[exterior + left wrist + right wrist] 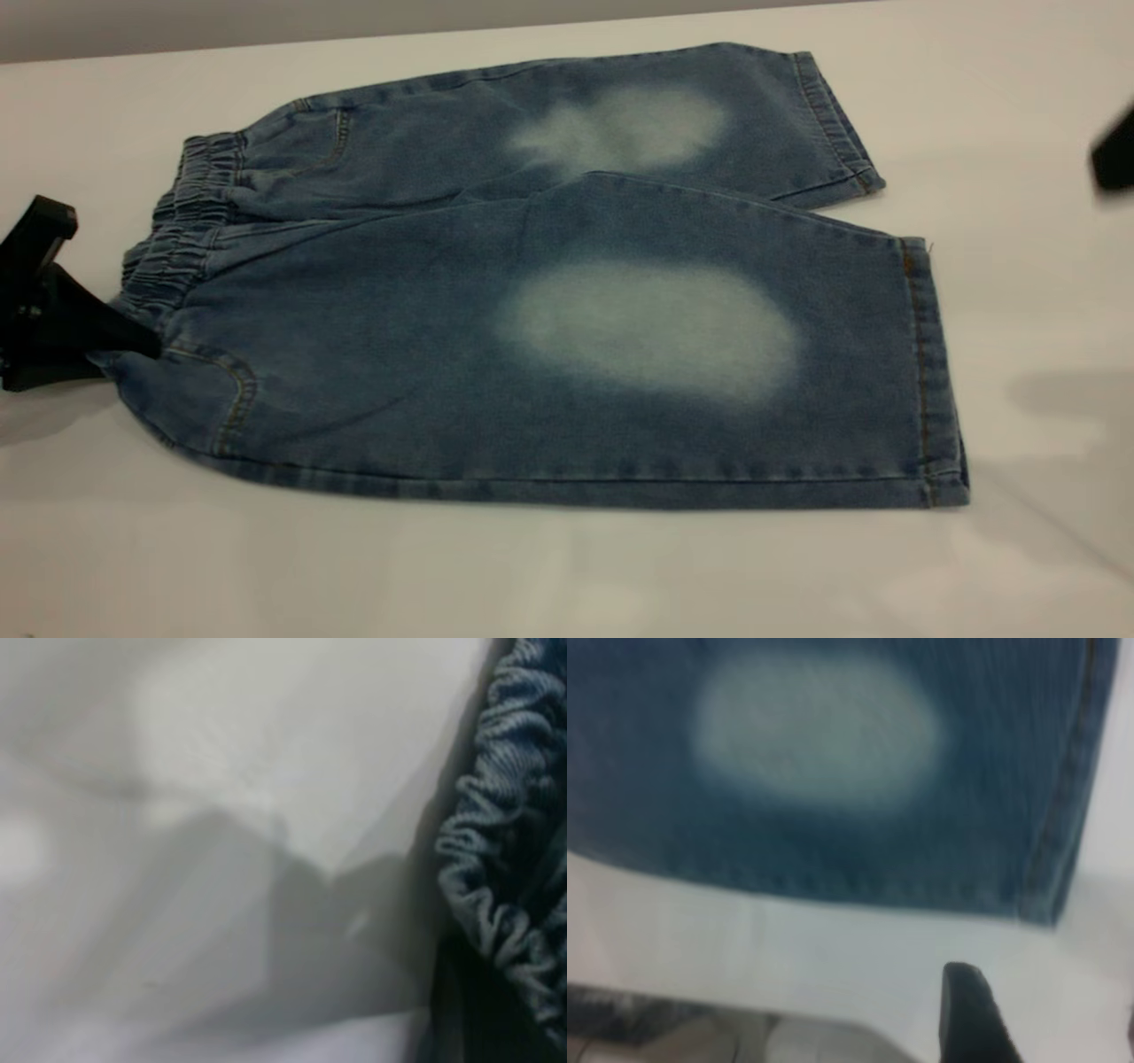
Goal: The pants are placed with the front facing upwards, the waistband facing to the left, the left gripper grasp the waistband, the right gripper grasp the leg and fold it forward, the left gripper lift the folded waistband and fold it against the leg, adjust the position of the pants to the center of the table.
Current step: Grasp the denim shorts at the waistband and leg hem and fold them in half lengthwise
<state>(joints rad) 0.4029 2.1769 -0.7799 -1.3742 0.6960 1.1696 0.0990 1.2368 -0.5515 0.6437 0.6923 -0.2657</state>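
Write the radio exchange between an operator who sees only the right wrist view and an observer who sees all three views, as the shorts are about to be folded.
Operator: My right gripper is over bare table, beside a hem and a pale patch. Where is the waistband?
Observer: In the exterior view the waistband is at the far left end of the pants.
Operator: Is the left gripper there?
Observer: Yes. The left gripper has its tip against the cloth at the waistband's near corner.
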